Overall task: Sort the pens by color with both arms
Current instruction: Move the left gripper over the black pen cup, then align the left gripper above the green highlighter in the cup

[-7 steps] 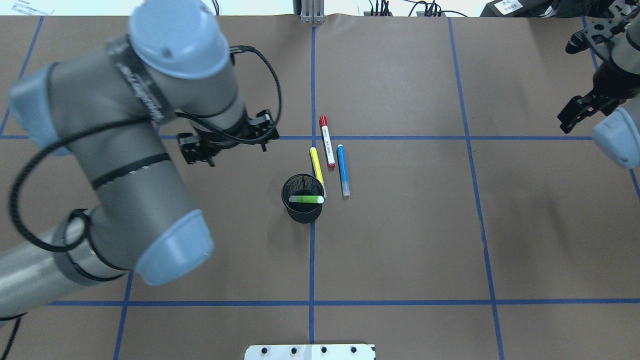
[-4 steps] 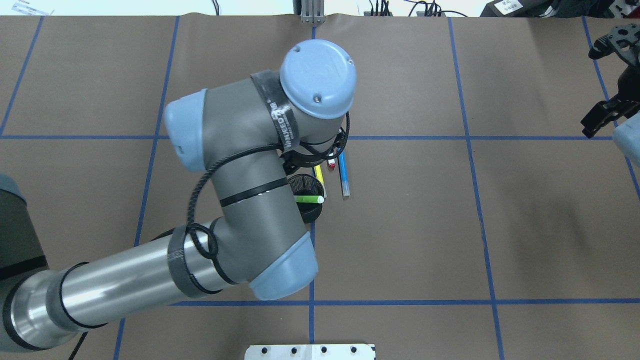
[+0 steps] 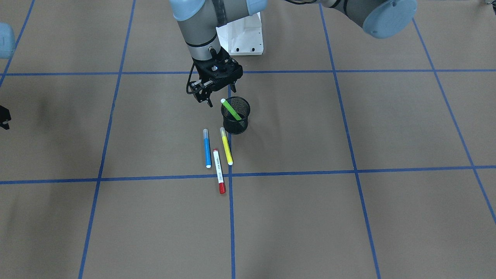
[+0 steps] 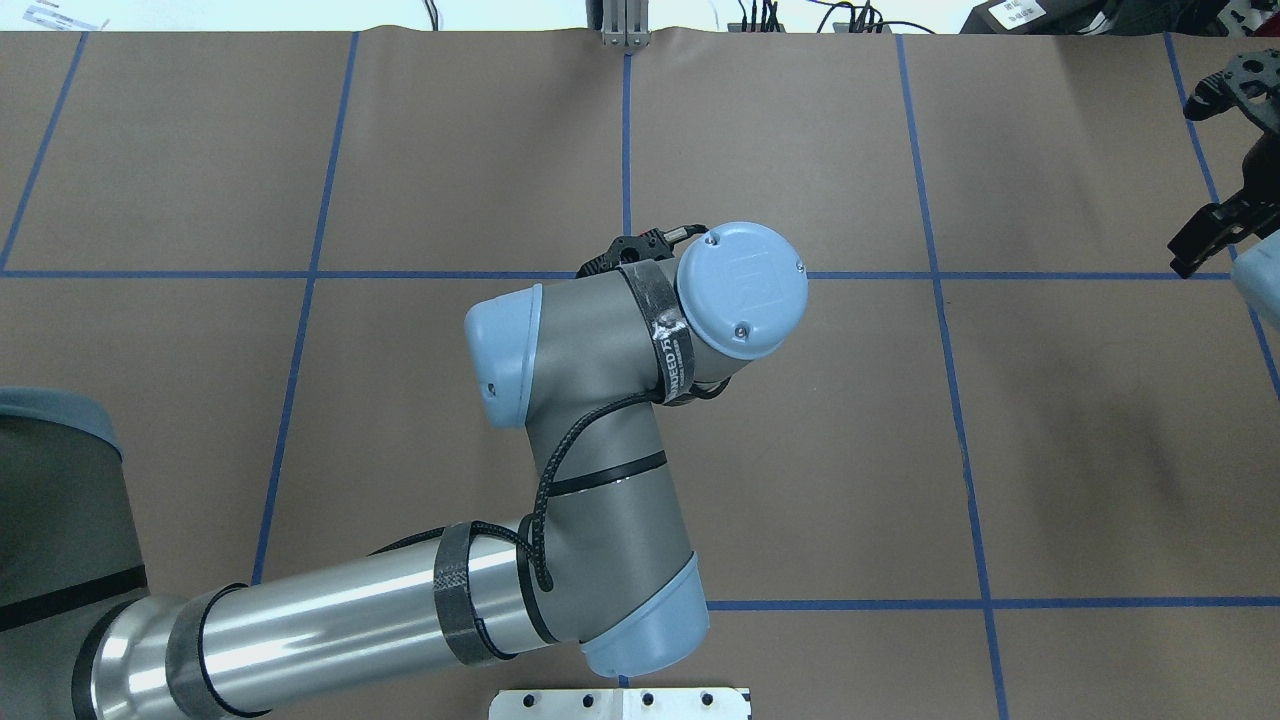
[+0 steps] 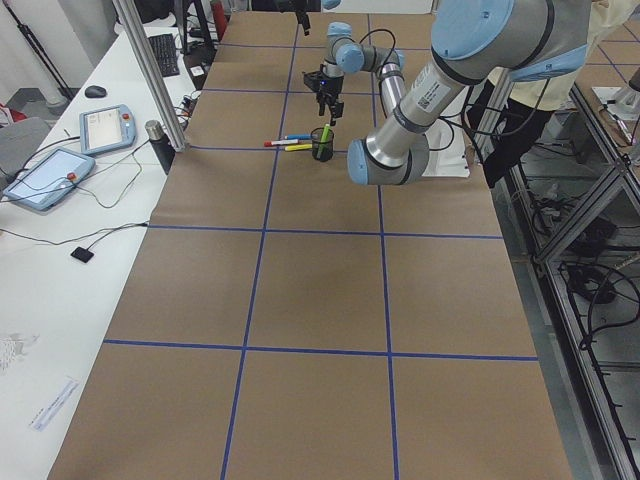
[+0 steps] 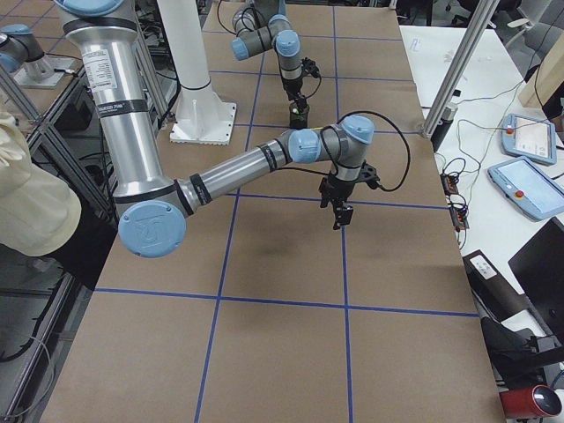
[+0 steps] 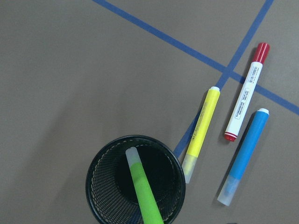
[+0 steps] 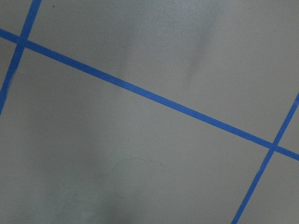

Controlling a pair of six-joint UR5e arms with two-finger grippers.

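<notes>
Black mesh cup [image 3: 243, 123] is loaded with one pen: the bright green pen [image 3: 231, 109], leaned tilted with its end over the rim. Blue pen [image 3: 207, 148], yellow pen [image 3: 226, 146] and red-capped white pen [image 3: 218, 170] are laid flat on the counter [image 3: 348, 213] just beside the cup, yellow nearest it. Left gripper [image 3: 205, 100] is held above and just beside the cup, fingers parted and empty. Right gripper [image 6: 338, 220] is held well apart from the cup, and its fingers are open.
</notes>
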